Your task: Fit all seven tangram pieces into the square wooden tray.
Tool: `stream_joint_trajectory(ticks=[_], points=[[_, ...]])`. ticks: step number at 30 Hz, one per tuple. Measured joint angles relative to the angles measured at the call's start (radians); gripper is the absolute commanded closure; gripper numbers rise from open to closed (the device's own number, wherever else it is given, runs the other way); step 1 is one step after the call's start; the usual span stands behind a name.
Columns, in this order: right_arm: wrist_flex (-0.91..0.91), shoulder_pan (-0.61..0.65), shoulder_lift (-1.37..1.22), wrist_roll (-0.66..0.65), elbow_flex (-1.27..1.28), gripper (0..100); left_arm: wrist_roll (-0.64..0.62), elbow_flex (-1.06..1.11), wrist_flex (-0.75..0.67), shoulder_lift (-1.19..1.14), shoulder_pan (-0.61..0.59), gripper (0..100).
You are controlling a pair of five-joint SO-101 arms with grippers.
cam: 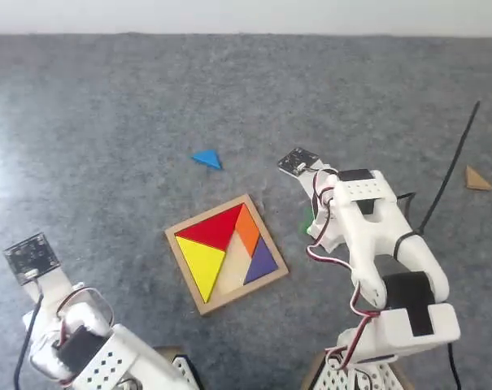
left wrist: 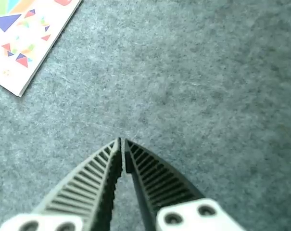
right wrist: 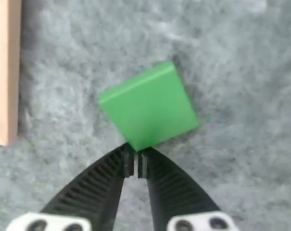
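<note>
Nearby, a blue triangle [cam: 206,159] and tan triangle [cam: 476,178] lie outside the tray [cam: 246,292].

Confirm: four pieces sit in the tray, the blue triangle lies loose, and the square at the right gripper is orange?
No. The square at the right gripper is green, per the right wrist view. Four pieces do sit in the tray, and the blue triangle lies loose.

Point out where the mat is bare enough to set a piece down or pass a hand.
Seen from above, bare mat lies left of the blue triangle and between the tray and the left gripper. Crowded beside the tray's right edge, where the right gripper meets the green square.
</note>
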State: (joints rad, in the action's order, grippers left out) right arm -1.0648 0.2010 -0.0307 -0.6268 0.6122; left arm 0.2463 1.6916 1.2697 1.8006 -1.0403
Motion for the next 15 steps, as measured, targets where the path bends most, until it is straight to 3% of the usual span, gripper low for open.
stream_joint_trajectory(ticks=[7, 15], points=[[-0.052, 0.002, 0.078, 0.000, 0.000, 95.2, 0.000, 0.000, 0.000, 0.000, 0.000, 98], [-0.101, 0.064, 0.127, 0.086, -0.014, 74.9, 0.000, 0.000, 0.000, 0.000, 0.000, 98]])
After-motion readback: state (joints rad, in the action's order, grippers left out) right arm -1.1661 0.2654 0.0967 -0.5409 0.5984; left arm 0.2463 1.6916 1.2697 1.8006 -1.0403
